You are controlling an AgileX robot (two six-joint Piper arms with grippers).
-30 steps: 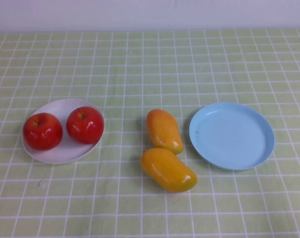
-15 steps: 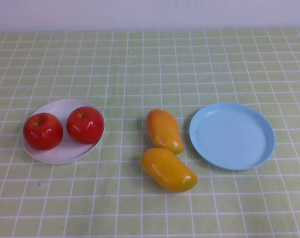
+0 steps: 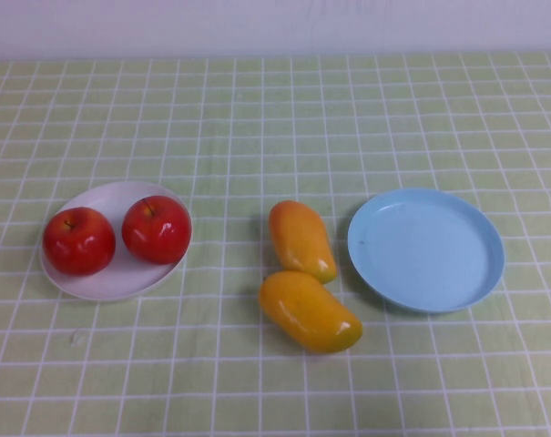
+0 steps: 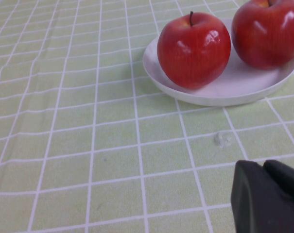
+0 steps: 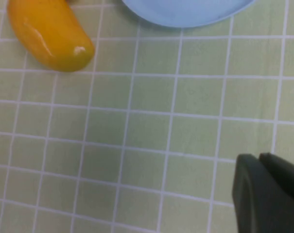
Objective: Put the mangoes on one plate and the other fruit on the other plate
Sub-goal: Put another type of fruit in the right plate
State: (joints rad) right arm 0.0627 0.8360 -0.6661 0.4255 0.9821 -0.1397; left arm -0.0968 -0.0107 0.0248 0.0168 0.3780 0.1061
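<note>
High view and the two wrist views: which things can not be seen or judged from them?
- Left gripper: absent from the high view; the left wrist view's edge cuts it, so its jaws cannot be judged.
- Right gripper: likewise cut off in the right wrist view.
- Second apple: cropped by the left wrist view's edge.
- Blue plate and mango: only partly inside the right wrist view.

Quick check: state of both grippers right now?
Left gripper: shut, empty, near the white plate.
Right gripper: shut, empty, above the tablecloth.
</note>
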